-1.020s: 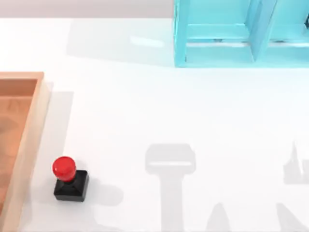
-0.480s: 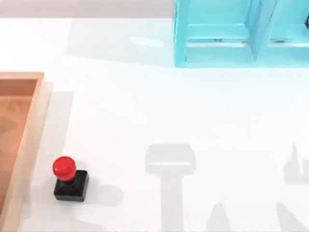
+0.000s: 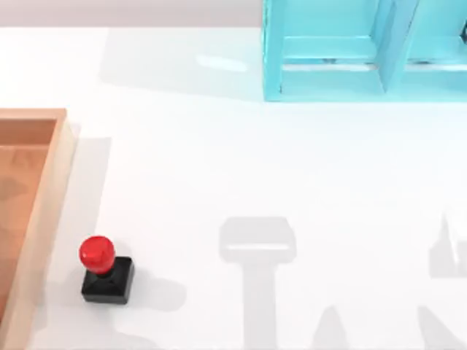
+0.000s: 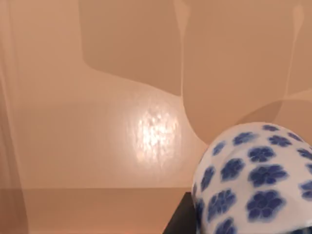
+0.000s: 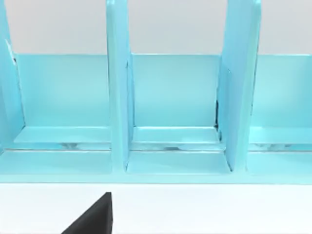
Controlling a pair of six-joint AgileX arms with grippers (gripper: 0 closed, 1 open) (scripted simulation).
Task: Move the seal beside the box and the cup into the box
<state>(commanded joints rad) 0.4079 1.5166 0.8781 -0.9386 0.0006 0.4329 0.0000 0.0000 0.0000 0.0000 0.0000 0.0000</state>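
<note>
Table: a plain white surface seen from above, with soft grey shadows of the two arms falling across its near part.
Seal: it stood upright on the table at the near left, its glossy red ball knob above a black square base. It sat just beside the box's right wall, not touching it.
Box: a shallow wooden tray at the left edge of the table, with an orange-brown floor and a lighter tan raised wall.
Cup: white with blue flower marks, seen very close in the left wrist view. It sat over the box's orange-brown floor. Whether it rested on the floor or hung above it could not be told.
Left gripper: a dark part showed at the cup's side in the left wrist view. How far the fingers were apart, and whether they gripped the cup, could not be told.
Shelf unit: a cyan unit with upright dividers at the far right of the table.
Right gripper: one dark finger tip showed in the right wrist view, facing the shelf unit's open compartments across a strip of white table. Its opening could not be told.
</note>
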